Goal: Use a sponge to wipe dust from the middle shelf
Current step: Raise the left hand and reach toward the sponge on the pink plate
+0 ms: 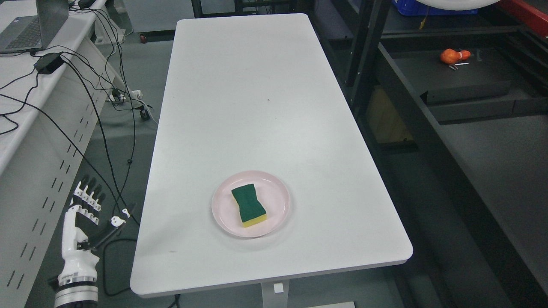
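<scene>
A sponge (248, 206) with a green top and a yellow underside lies on a pink plate (278, 201) near the front of a white table (257, 94). My left hand (92, 209) hangs beside the table's front left corner, above the tabletop level, with its fingers spread and holding nothing. It is well apart from the sponge. A dark shelf unit (466, 85) stands to the right of the table. The right arm is out of view.
An orange object (454, 55) lies on the shelf at the upper right. A white desk (38, 98) with a laptop (32, 25) and several black cables stands at the left. Cables (107, 141) trail across the floor between desk and table.
</scene>
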{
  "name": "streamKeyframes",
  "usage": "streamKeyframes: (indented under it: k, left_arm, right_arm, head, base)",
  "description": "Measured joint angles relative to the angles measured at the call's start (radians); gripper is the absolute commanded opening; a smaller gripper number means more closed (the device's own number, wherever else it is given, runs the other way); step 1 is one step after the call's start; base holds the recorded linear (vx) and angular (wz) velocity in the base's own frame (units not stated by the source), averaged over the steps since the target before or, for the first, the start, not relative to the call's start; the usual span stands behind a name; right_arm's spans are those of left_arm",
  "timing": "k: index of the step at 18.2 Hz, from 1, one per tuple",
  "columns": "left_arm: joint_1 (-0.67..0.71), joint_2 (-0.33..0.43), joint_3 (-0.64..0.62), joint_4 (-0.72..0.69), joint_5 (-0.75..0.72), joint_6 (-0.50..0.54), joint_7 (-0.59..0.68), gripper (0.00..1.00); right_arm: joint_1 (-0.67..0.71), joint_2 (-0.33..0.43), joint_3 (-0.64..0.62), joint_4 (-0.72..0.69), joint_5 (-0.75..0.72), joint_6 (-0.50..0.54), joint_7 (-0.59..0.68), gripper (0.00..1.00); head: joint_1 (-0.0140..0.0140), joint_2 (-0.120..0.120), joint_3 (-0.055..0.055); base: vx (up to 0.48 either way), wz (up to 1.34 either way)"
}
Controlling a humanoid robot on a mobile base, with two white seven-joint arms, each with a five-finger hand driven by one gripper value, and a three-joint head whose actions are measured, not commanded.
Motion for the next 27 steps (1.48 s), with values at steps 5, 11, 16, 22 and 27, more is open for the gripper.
streamKeyframes:
  k: [5,11,16,22,27]
  left_arm:
    - [-0.003,-0.001,-0.002,0.0,0.0,0.002,0.0,0.99]
    - [-0.034,0.013,0.004,0.005,-0.001,0.005,-0.067,0.99]
    - [-0.145,0.084,0.007,0.047,-0.095,-0.108,-0.218,0.97]
    - [-0.336,0.194,-0.013,0.135,-0.481,-0.312,-0.43,0.99]
    - [-0.455,0.183,-0.031,0.202,-0.585,-0.451,-0.508,0.94]
  right_arm:
    - [0.0,0.0,0.0,0.0,0.0,0.0,-0.003,1.0]
    - [0.0,0.0,0.0,0.0,0.0,0.0,-0.001,1.0]
    - [0.0,0.0,0.0,0.0,0.0,0.0,0.002,1.0]
    - [0.0,0.0,0.0,0.0,0.0,0.0,0.003,1.0]
    - [0.0,0.0,0.0,0.0,0.0,0.0,0.006,1.0]
  head:
    - [0.0,0.0,0.0]
    - [0.0,0.0,0.0]
    - [0.0,0.0,0.0]
    - [0.0,0.0,0.0]
    - [0.0,0.0,0.0]
  base:
    - [0.001,0.0]
    - [-0.004,0.0]
    - [0.0,0.0]
    - [0.0,0.0]
    - [0.0,0.0]
